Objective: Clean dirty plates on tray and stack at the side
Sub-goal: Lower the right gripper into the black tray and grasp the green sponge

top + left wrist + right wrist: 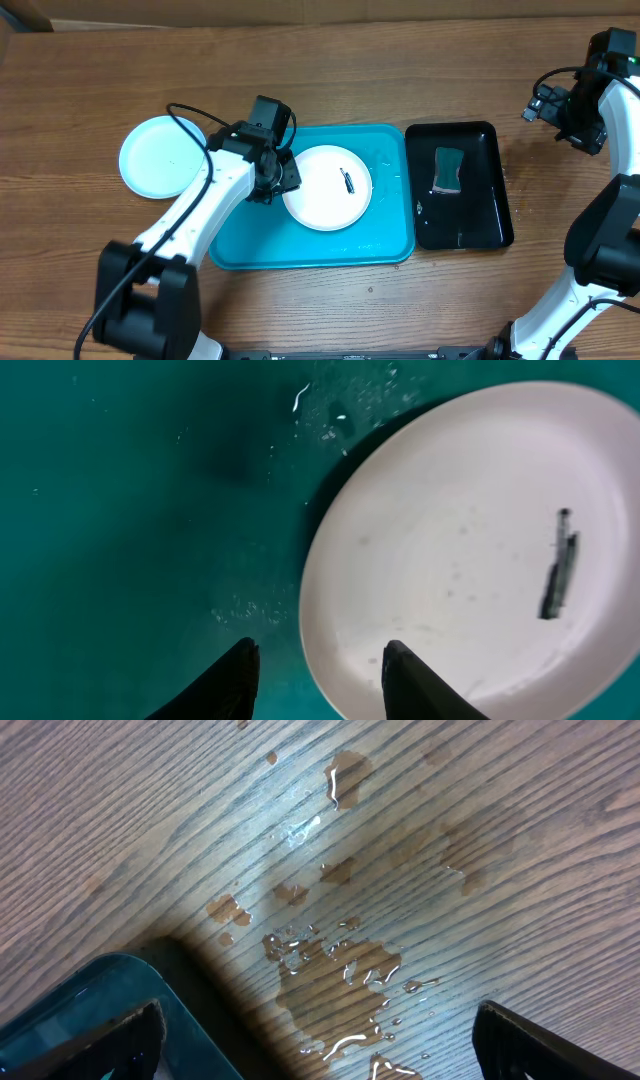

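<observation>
Our left tool [320,647] stands parted astride the rim of the white plate [460,540], seemingly ungripped; next we close and lift. Our right tool [318,1012] gapes idle.

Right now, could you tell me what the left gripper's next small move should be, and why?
Probably lower the left gripper slightly and close on the white plate's near rim. Its open fingers straddle that rim over the turquoise tray, and the plate carries a dark smear, so it likely needs holding for cleaning.
</observation>
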